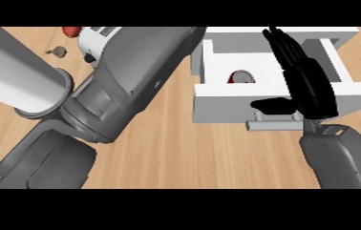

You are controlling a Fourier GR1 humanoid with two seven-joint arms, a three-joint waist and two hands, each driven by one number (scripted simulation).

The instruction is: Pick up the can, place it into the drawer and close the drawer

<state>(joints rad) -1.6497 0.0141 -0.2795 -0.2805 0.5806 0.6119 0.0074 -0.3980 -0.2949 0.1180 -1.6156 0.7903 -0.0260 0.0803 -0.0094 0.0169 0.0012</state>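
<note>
Red can (242, 76) sits inside the open white drawer (226, 110), upper right; right robot hand (313, 95) overlaps its right side, fingers straight, released.

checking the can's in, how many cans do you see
1: a can in the open drawer, by the right hand. The left arm covers much counter, so others may be hidden.

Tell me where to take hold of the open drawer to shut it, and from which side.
Take the grey bar handle on the front of the drawer, coming from the near side. It lies crosswise and stands off the front, and the open right hand is close by its right end. The can sits inside.
</note>
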